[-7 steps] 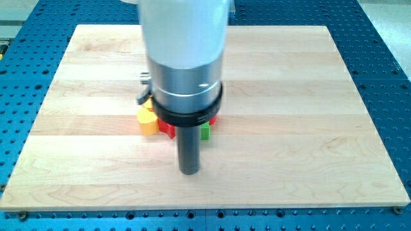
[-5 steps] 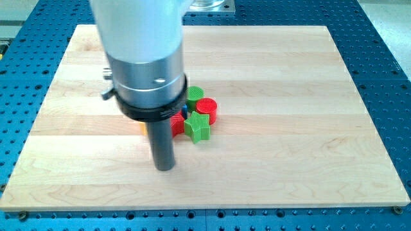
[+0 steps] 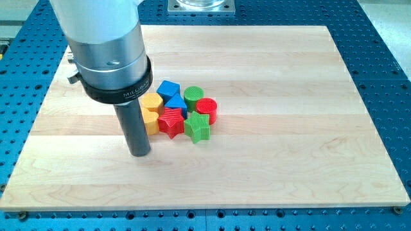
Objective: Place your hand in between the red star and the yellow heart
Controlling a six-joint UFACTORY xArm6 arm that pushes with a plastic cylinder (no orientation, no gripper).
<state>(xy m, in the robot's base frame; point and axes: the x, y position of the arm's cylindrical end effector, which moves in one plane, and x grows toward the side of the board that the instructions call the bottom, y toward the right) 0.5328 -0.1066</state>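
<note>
The red star (image 3: 171, 122) lies in a tight cluster of blocks near the board's middle. The yellow heart (image 3: 151, 121) touches its left side, partly hidden behind my rod. My tip (image 3: 139, 153) rests on the board just below and left of the yellow heart, a short way left of the red star. A second yellow block (image 3: 151, 102) sits above the heart.
The cluster also holds a blue cube (image 3: 168, 89), a blue triangle (image 3: 174, 104), a green cylinder (image 3: 193, 96), a red cylinder (image 3: 206, 109) and a green star (image 3: 198, 128). The wooden board (image 3: 289, 128) lies on a blue perforated table.
My rod has moved steadily to the view's left and slightly up, from below the cluster to its left side, uncovering the blocks. The blocks have not visibly moved.
</note>
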